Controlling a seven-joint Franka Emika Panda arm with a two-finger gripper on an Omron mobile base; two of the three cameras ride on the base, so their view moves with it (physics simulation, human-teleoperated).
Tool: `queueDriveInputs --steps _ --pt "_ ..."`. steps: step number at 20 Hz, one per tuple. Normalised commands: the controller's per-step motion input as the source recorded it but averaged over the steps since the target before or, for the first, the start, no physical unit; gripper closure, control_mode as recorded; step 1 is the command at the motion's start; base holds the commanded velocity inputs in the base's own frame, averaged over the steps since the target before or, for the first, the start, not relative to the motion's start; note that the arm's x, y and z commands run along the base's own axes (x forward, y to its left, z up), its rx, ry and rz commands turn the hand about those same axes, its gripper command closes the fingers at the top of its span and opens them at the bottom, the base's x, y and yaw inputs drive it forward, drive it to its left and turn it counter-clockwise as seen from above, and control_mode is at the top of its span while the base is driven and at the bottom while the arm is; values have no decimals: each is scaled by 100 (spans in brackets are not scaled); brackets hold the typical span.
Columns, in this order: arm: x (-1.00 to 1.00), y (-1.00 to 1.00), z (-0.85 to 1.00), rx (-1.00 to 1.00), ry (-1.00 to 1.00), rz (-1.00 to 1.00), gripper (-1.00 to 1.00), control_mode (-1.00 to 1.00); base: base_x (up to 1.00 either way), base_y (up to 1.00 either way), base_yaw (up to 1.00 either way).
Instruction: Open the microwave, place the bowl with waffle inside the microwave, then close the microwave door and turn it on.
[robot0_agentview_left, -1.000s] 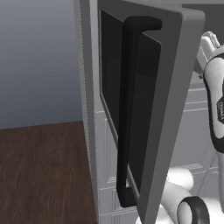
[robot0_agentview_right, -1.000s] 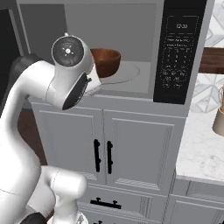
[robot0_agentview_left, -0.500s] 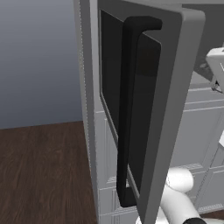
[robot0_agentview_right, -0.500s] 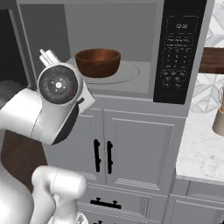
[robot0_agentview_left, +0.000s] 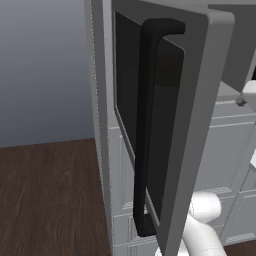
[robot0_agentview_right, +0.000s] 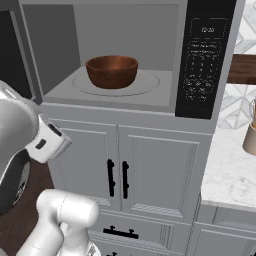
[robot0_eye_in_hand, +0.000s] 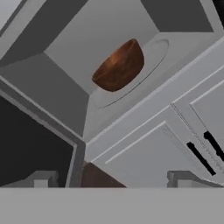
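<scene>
Bowl (robot0_agentview_right: 112, 71) sits inside the microwave (robot0_agentview_right: 125, 55); my claw (robot0_eye_in_hand: 111, 180) is open, empty. Swinging the door (robot0_agentview_left: 165, 125) carelessly, I may clip the arm.

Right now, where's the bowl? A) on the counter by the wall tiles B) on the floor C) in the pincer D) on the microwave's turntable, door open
D: the bowl sits on the round plate inside the microwave, whose door stands swung open.
</scene>
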Motion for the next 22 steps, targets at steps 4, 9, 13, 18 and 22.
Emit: queueDriveInputs --steps 4,9,13,18,22 --pt "-79 36 0 -21 0 0 -100 -100 0 0 0" --pt "-90 52 0 -17 -1 0 -100 -100 0 0 0" --pt "-98 31 -14 -7 -13 -4 -100 -100 0 0 0" --pt "-86 34 -21 -6 -25 -5 -100 -100 0 0 0" --pt "-96 46 5 -16 -46 -10 -100 -100 0 0 0"
